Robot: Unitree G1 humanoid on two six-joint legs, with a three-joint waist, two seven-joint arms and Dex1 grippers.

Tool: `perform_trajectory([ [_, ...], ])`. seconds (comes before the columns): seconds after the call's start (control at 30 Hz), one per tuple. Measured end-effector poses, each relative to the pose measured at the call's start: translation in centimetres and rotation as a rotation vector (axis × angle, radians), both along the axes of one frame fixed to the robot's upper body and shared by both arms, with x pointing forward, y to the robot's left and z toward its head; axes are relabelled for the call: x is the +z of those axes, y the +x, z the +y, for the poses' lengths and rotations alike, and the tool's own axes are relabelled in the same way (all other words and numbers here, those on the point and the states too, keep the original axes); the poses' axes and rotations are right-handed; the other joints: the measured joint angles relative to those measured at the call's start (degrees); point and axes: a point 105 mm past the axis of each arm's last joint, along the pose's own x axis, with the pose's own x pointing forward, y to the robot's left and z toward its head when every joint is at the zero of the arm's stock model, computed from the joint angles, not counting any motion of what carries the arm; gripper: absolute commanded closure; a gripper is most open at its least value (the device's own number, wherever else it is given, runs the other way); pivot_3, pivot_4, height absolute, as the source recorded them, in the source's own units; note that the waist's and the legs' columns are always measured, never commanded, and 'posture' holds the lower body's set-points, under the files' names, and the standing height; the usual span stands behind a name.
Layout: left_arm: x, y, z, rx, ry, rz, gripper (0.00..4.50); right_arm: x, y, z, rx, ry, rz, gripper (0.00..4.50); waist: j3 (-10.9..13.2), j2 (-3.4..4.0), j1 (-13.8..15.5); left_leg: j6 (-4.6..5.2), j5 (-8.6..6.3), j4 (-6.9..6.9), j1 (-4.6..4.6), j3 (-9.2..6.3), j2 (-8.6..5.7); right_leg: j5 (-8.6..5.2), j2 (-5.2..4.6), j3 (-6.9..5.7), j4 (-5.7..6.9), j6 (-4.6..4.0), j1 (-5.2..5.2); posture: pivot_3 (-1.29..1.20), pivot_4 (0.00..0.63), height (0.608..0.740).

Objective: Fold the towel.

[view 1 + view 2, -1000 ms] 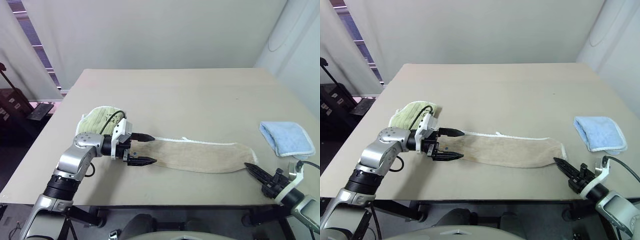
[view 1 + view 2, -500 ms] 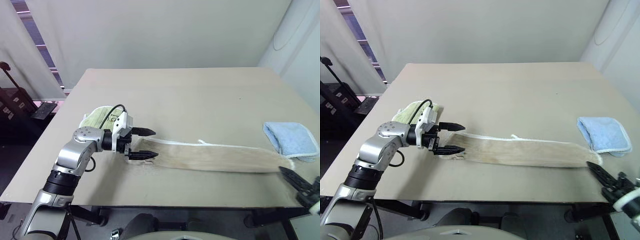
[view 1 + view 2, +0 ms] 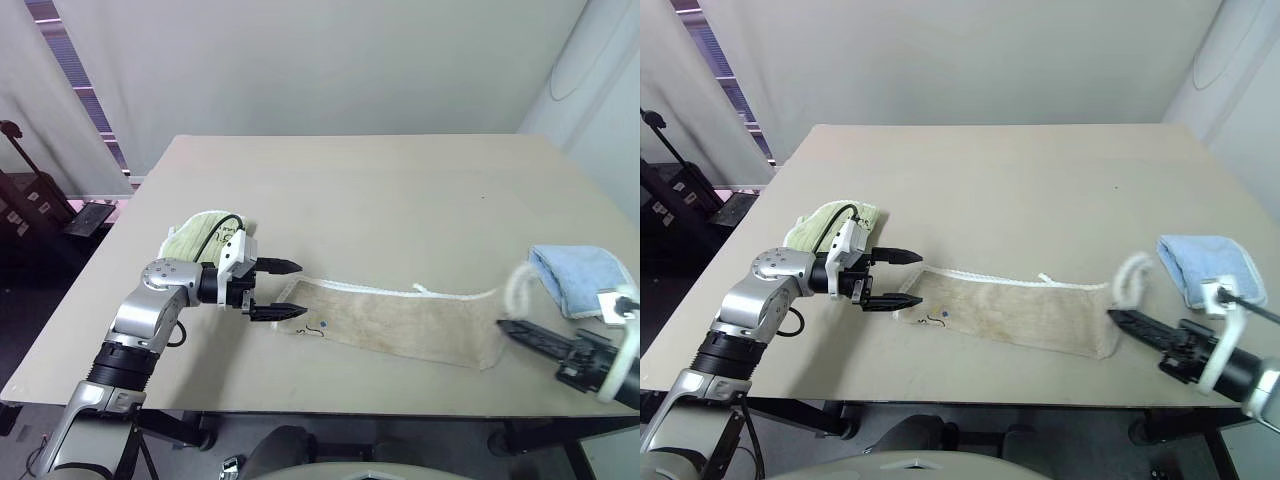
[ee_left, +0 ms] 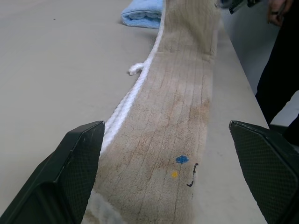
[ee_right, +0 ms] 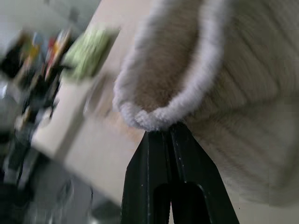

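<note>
Towel [image 3: 400, 322] end in right gripper [image 3: 508, 327]

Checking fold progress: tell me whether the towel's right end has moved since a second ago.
Yes. The towel's right end has lifted off the table, pinched in the shut right gripper beside the blue towel.
</note>
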Motion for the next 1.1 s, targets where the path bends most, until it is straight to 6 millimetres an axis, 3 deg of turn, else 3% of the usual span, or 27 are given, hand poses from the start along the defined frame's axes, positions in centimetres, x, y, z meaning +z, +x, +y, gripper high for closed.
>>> perform_trajectory([
  [0.13,-0.1,0.0,0.0,0.005,-0.002,0.001,0.00,-0.6,0.8,3.4,0.140,-0.013,-0.004,4.46,0.0,-0.07,0.0,0.00,0.00,0.03,0.01,0.00,0.00,0.01,0.00,-0.01,0.01,0.00,0.00,0.00,0.000,0.740],
  [0.3,-0.1,0.1,-0.2,0.012,-0.006,0.002,0.00,-1.9,1.7,6.1,0.233,-0.015,0.002,4.46,0.1,-0.19,0.1,0.01,0.00,0.02,0.00,-0.01,0.00,0.02,0.01,-0.02,0.01,0.03,-0.02,0.00,0.000,0.740],
  [0.5,0.1,0.2,-0.2,0.022,-0.006,-0.003,0.00,-5.0,2.5,6.8,0.231,-0.111,0.001,4.46,0.1,-0.25,0.0,0.01,0.00,0.05,0.01,-0.01,-0.02,0.15,0.03,-0.03,0.02,0.25,-0.02,0.00,0.000,0.740],
  [0.57,0.1,0.2,-0.1,0.023,-0.004,-0.003,0.00,-5.1,3.0,6.7,0.206,-0.114,-0.041,4.46,0.1,-0.23,0.0,0.00,0.00,0.07,0.02,-0.01,-0.02,0.16,0.04,-0.02,0.04,0.27,-0.02,0.00,0.000,0.740],
  [0.7,0.1,0.2,0.2,0.033,-0.001,0.003,0.00,-5.2,3.1,6.4,0.203,-0.113,-0.069,3.51,0.1,-0.25,0.0,0.00,0.00,0.06,0.04,-0.01,-0.02,0.18,0.06,-0.02,0.04,0.30,-0.02,0.00,0.000,0.740],
  [0.93,0.4,0.4,0.1,0.031,-0.007,0.006,0.00,-4.3,2.2,7.2,0.269,-0.054,-0.113,1.02,0.1,-0.24,0.1,0.00,0.00,0.07,0.04,-0.02,-0.02,0.19,0.06,-0.02,0.06,0.32,-0.02,0.00,0.000,0.740],
  [1.0,1.7,1.1,-0.2,0.045,-0.060,-0.008,0.00,-4.0,1.7,7.1,0.279,-0.052,-0.125,0.21,0.1,-0.31,0.3,0.00,0.00,0.12,0.03,-0.03,-0.02,0.21,0.06,-0.04,0.06,0.36,0.01,0.00,0.000,0.740],
  [1.1,3.9,2.2,-1.3,0.055,-0.129,-0.049,0.00,-2.5,2.6,5.8,0.196,-0.050,-0.195,0.01,0.1,-0.33,0.2,0.00,-0.01,0.21,0.03,-0.02,-0.07,0.30,0.04,-0.01,0.04,0.50,0.07,0.00,0.000,0.740],
])
